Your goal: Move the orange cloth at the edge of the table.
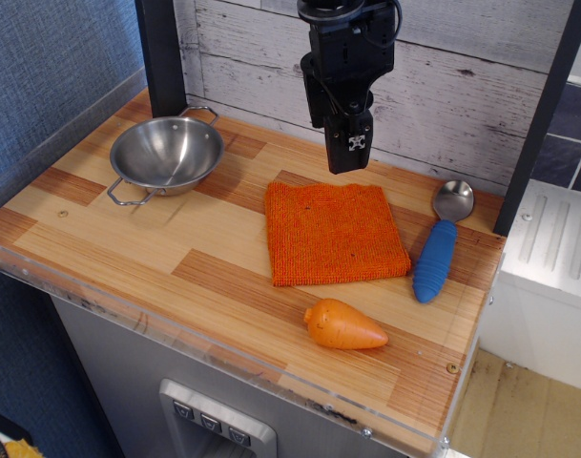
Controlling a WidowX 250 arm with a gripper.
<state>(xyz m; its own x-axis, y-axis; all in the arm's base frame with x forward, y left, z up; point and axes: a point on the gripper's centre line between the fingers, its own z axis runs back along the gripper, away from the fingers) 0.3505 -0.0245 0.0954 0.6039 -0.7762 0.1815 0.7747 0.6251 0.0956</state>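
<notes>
The orange cloth (334,234) lies flat on the wooden table (128,243), right of centre, roughly square and knobbly. My black gripper (350,160) hangs pointing down above the cloth's far edge, clear of it, with nothing in it. Its fingers overlap from this angle, so I cannot tell whether they are open or shut. The table's clear acrylic rim (204,348) runs along the front edge.
A steel bowl (166,156) with two handles sits at the back left. A smooth orange plastic carrot (343,325) lies in front of the cloth. A blue-handled metal spoon (440,243) lies right of the cloth. A white plank wall stands behind, with a black post at either end.
</notes>
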